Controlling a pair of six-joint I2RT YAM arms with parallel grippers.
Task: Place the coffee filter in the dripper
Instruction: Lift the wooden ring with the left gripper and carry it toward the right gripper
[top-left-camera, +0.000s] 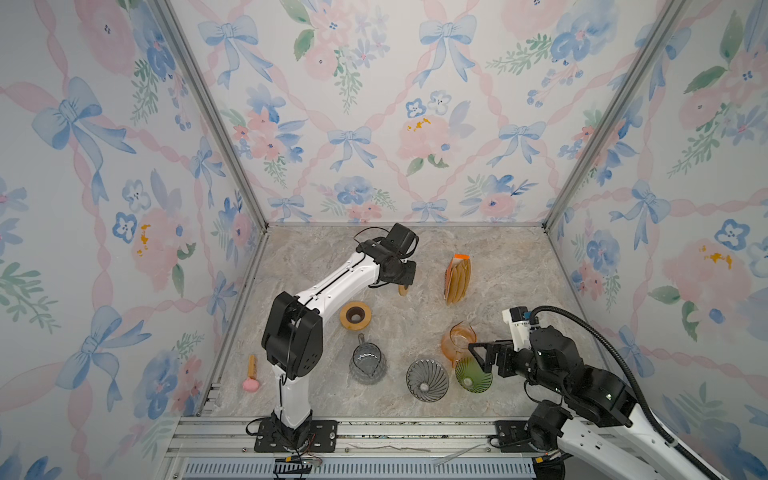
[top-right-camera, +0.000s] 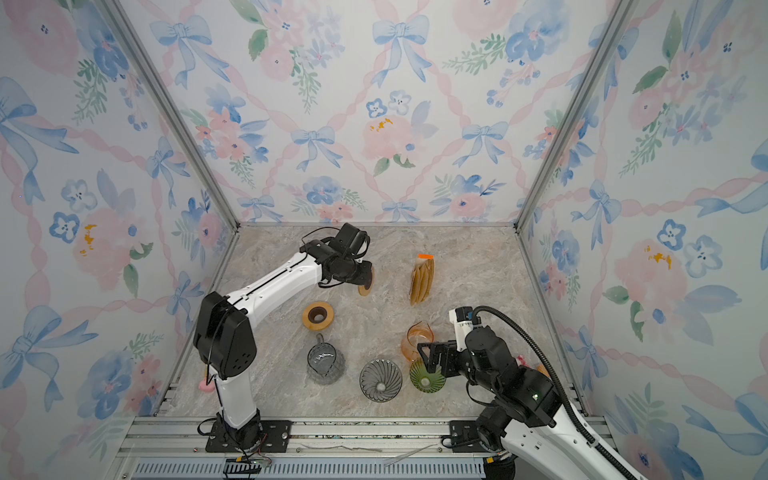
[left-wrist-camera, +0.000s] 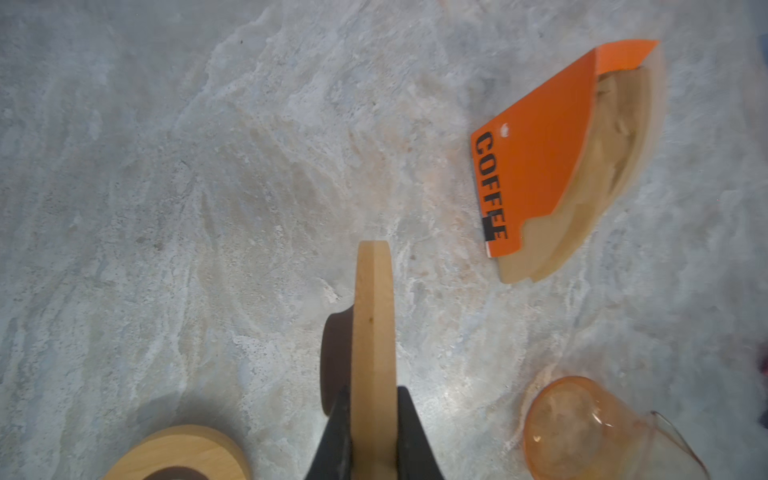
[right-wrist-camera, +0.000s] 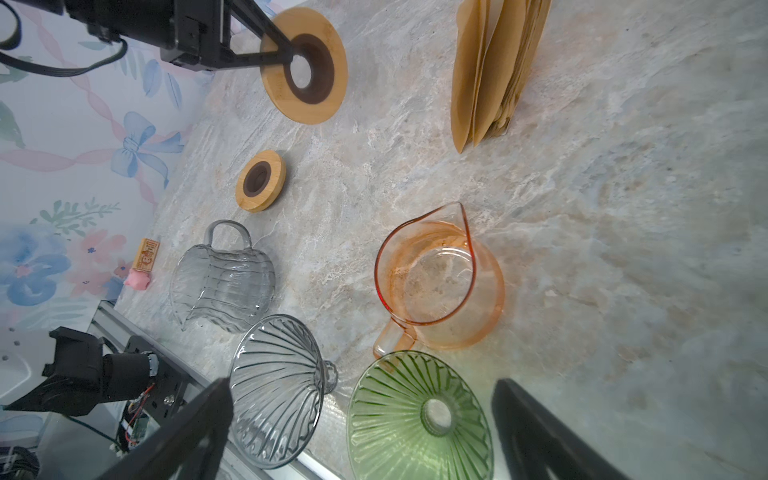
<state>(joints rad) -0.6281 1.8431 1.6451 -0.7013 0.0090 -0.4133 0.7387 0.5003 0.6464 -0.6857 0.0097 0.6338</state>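
Observation:
The coffee filters (top-left-camera: 457, 278) (top-right-camera: 422, 278) are a stack of brown paper cones in an orange-labelled pack (left-wrist-camera: 540, 145), standing at the back right, with the stack (right-wrist-camera: 494, 70) untouched. A green glass dripper (top-left-camera: 473, 376) (right-wrist-camera: 419, 419) and a grey glass dripper (top-left-camera: 427, 379) (right-wrist-camera: 276, 390) sit near the front. My right gripper (top-left-camera: 478, 359) (right-wrist-camera: 365, 386) hangs open just above the green dripper, holding nothing. My left gripper (top-left-camera: 404, 284) (left-wrist-camera: 372, 395) is shut on a wooden ring (left-wrist-camera: 374, 311) (right-wrist-camera: 305, 66), held on edge left of the filters.
A second wooden ring (top-left-camera: 355, 316) lies flat mid-table. In front of it stands a clear glass pitcher (top-left-camera: 366, 361). An orange glass pitcher (top-left-camera: 457, 338) stands just behind the green dripper. A pink toy (top-left-camera: 251, 376) lies by the left wall.

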